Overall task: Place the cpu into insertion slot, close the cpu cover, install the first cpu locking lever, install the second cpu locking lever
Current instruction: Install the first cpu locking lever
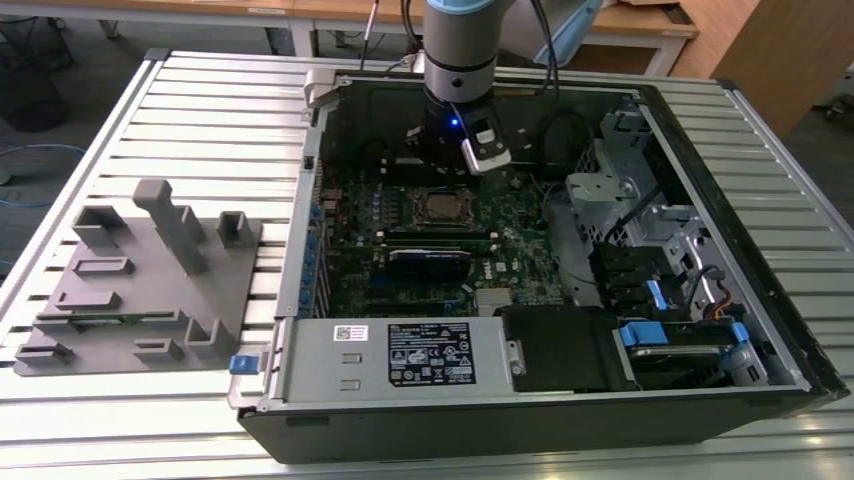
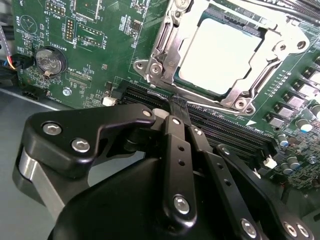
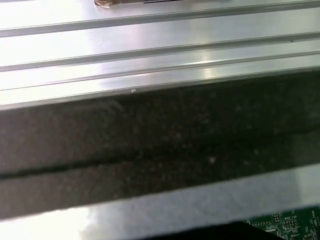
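Black gripper [image 2: 178, 107] hanging straight down, fingers squeezed together on nothing; pale silver cpu [image 2: 220, 52] sits under the cpu cover [image 2: 167, 42].

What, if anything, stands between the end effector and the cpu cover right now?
Nothing visible does. In the second wrist view the end effector reaches right up to the edge of the cpu cover, which lies flat over the cpu, with no part between them.

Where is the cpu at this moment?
In the second wrist view the cpu sits framed by the cpu cover on the green board, just beyond the gripper.
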### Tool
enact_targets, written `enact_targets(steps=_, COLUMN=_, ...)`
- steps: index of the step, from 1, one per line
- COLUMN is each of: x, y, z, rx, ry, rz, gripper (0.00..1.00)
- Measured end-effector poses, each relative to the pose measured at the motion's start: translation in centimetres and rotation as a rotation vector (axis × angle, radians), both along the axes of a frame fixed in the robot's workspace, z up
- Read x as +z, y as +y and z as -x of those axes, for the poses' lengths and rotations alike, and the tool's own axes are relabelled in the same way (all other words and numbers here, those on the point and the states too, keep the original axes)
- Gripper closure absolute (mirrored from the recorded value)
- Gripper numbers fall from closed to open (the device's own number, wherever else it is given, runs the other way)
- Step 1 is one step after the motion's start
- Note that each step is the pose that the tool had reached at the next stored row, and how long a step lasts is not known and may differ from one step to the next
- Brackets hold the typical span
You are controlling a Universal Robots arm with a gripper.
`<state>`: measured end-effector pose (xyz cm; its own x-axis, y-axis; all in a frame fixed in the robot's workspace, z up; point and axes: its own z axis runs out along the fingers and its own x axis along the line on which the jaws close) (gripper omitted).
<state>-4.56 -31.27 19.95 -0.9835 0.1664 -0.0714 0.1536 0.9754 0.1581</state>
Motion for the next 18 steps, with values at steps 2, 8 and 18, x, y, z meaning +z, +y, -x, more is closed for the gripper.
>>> enact_targets(steps=2, x=-0.01, y=0.02, z=0.04, rx=-0.001, ry=-0.0012, rz=-0.0001, gripper=0.89)
enact_targets(steps=8, x=-0.01, y=0.04, z=0.13, rx=-0.002, ry=-0.002, rz=-0.0001, gripper=0.89)
enact_targets(steps=18, x=-0.05, y=0.07, z=0.14, rx=-0.002, ry=-0.0029, rz=0.0, gripper=0.89)
